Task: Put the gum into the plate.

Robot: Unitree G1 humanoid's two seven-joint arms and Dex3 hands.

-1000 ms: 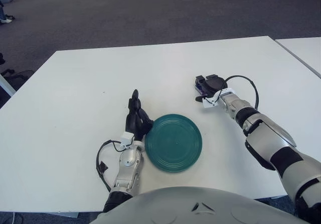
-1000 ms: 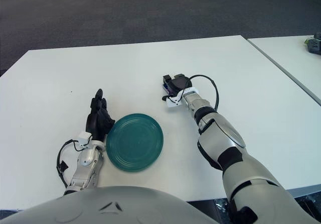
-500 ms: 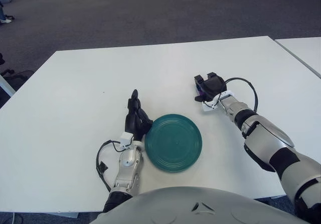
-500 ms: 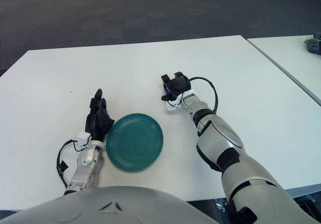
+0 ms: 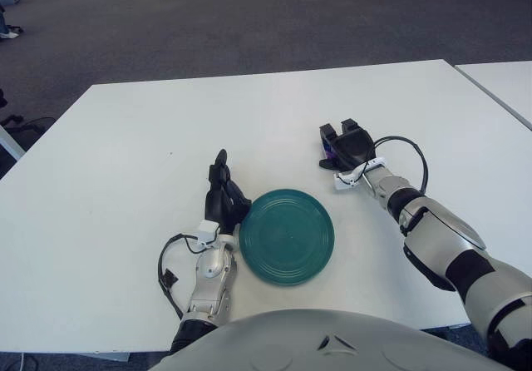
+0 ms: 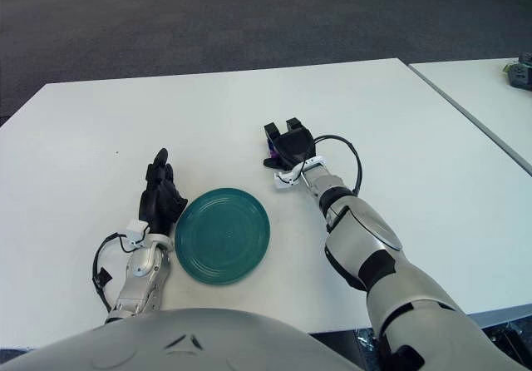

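Note:
A round teal plate (image 5: 287, 235) lies on the white table (image 5: 150, 113) near its front edge. My right hand (image 5: 339, 144) is to the plate's upper right, its black fingers curled around a small purple gum pack (image 5: 329, 147) of which only a sliver shows. Hand and gum sit low over the tabletop, clear of the plate. My left hand (image 5: 223, 193) shows just left of the plate's rim, fingers upright and relaxed, holding nothing.
A second white table (image 5: 503, 84) stands at the far right, separated by a narrow gap. Dark carpet lies beyond the far table edge. Cables loop beside both wrists.
My right hand has shifted slightly left and toward the plate with the gum pack in its fingers. The left hand and plate have stayed put.

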